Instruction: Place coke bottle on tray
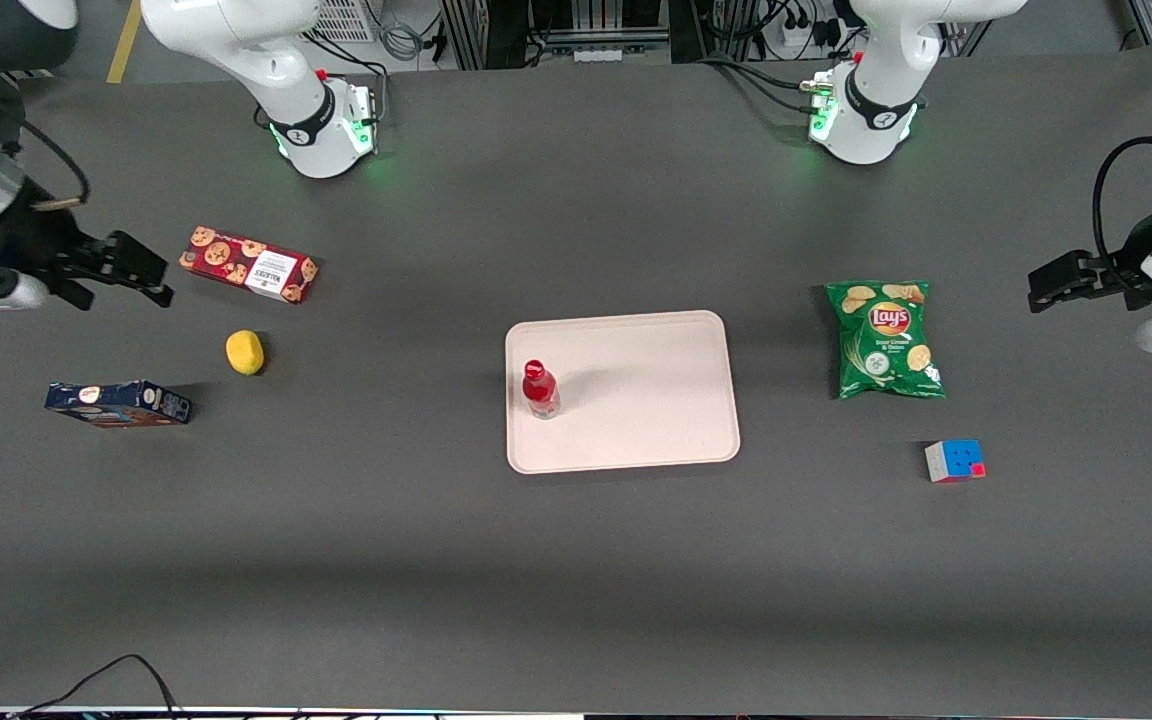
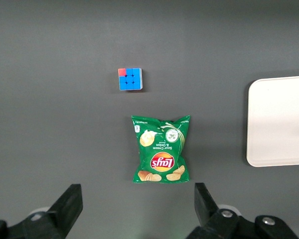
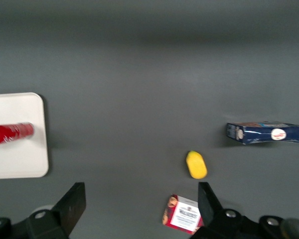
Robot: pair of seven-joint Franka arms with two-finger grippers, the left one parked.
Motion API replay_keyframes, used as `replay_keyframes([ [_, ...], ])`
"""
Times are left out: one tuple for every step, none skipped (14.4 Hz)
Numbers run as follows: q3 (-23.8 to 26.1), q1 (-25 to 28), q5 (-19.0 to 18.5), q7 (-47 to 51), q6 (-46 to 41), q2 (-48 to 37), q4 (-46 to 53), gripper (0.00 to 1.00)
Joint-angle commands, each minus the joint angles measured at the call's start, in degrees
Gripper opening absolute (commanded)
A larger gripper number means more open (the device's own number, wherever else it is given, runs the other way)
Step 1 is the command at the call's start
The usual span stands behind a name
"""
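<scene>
While apparently upright on tray (image 1: 656, 400), coke bottle (image 1: 539, 390), cap up; gripper (image 1: 141, 272) apart.

Front view: high, looking down on the whole table (image 1: 576, 580).
Wrist views: high, facing straight down.
Shared: each wrist view catches the tray (image 1: 636, 440) (image 2: 281, 124) (image 3: 20, 164).
Gripper (image 3: 142, 209): open, high over the working arm's end.

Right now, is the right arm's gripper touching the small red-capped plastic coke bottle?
Apart: front view shows the gripper open near the table's working-arm end; coke bottle stands on the tray.
</scene>
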Motion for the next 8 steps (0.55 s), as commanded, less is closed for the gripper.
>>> replay_keyframes([
  [-2.07,0.16,1.1,-4.39,-3.25,-0.82,0.87,1.0],
  [-2.07,0.07,1.0,-4.47,-3.79,-0.47,1.5,1.0],
  [-2.07,-0.02,1.0,-4.48,-4.05,-0.21,1.76,1.0],
  [-2.07,-0.02,1.0,-4.48,-4.05,0.14,2.03,1.0],
  [-2.07,0.07,1.0,-4.39,-4.14,0.84,2.9,1.0],
  [-2.07,0.07,1.0,-4.39,-4.75,1.63,3.61,1.0],
  [-2.07,0.07,1.0,-4.47,-5.28,2.34,4.57,1.0],
  [-2.07,0.07,1.0,-4.48,-5.63,2.6,4.93,1.0],
])
